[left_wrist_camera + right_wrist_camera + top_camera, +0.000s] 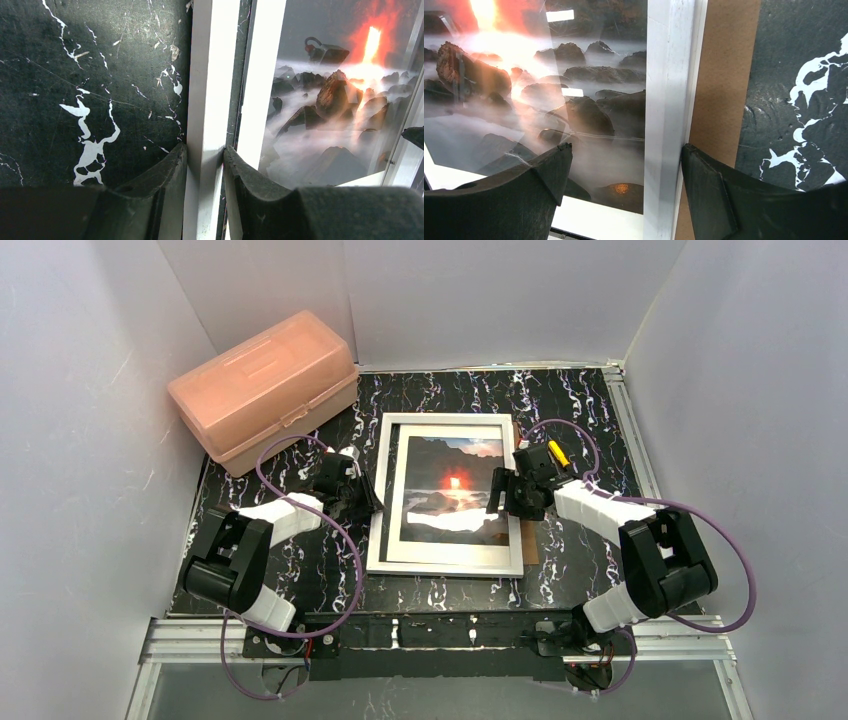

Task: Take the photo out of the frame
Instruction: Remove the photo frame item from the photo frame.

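The frame [445, 421] lies flat mid-table, its thin white border around the photo [455, 490] of an orange-red glow over misty rocks. The photo sits slightly skewed inside it. My left gripper [368, 502] is at the frame's left side. In the left wrist view it [205, 155] is shut on the white left rail [210, 75], with the photo [325, 100] to the right. My right gripper [503, 498] is at the frame's right side. In the right wrist view it [624, 160] is open, astride the right rail [669, 75], one finger [549, 165] over the photo [574, 90].
A pink plastic box [262, 385] stands at the back left, close to the frame's corner. A brown backing board [721, 90] sticks out from under the frame's right edge and also shows in the top view [530, 548]. White walls enclose the black marbled table [590, 410].
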Tool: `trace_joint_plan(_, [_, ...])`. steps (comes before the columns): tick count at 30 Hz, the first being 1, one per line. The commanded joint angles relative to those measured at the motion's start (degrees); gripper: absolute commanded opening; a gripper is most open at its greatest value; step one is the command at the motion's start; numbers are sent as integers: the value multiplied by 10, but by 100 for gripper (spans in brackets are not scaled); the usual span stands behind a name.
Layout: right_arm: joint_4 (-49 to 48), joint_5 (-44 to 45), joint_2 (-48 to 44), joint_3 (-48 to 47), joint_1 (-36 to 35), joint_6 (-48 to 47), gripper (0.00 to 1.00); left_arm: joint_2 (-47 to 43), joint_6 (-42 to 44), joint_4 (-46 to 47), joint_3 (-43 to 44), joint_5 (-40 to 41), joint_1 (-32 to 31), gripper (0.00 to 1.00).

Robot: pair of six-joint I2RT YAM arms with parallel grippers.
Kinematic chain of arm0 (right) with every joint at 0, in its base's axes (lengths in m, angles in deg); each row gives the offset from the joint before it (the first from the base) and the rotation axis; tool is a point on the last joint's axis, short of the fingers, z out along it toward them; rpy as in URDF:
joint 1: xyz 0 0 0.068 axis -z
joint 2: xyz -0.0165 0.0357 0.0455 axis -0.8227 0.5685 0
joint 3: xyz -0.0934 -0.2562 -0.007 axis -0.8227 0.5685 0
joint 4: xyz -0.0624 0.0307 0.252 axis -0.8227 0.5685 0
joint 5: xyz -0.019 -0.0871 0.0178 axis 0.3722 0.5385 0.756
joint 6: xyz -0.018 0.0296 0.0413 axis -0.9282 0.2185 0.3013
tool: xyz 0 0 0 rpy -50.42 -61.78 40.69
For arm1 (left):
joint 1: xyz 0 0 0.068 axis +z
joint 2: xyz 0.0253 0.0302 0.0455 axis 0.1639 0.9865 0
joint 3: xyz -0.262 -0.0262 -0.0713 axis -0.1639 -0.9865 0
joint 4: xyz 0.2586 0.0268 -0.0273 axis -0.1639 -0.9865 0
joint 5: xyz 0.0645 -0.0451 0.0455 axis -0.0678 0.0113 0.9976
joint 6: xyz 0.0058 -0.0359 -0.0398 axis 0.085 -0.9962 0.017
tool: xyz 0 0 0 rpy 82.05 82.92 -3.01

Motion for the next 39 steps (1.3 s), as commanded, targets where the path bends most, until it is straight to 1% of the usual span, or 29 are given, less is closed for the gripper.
trace_joint_plan(1, [-7,-32,-25,-21,-15,22,83,-1,7,-50,-2,9,-2,13])
trace_joint_plan(6, [-12,-54,-44,-21,-14,24,68,-12,6,-56,-3,36,-2,7])
trace_joint_plan(9, [-15,-66,-43,-22,-14,25,66,-19,4,-73,-5,51,-3,5])
trace_joint_plan(14, [-19,-71,-39,-19,-15,24,66,-24,3,-78,-6,68,-3,4])
trace_joint_plan(15, [-18,-68,-37,-18,-15,23,68,-23,4,-79,-5,69,-2,4])
trace_joint_plan(17, [-10,-52,-36,-19,-15,20,76,-21,6,-78,-4,65,-2,4])
trace_joint_plan(21, [4,-15,-47,-18,-15,18,81,-20,8,-81,-3,65,-2,4])
trace_joint_plan(25, [8,9,-59,-12,-13,19,85,-22,8,-85,-3,75,-3,3])
trace_joint_plan(31, [6,7,-63,3,-12,24,87,-28,9,-94,-3,87,-2,3])
trace_joint_plan(33, [6,9,-61,7,-10,25,88,-29,10,-97,-3,105,-2,2])
trace_joint_plan(37, [7,12,-55,10,-8,25,94,-34,11,-98,-5,114,-3,2])
trace_joint_plan(39, [4,13,-53,12,-8,26,95,-36,12,-98,-5,116,-3,2])
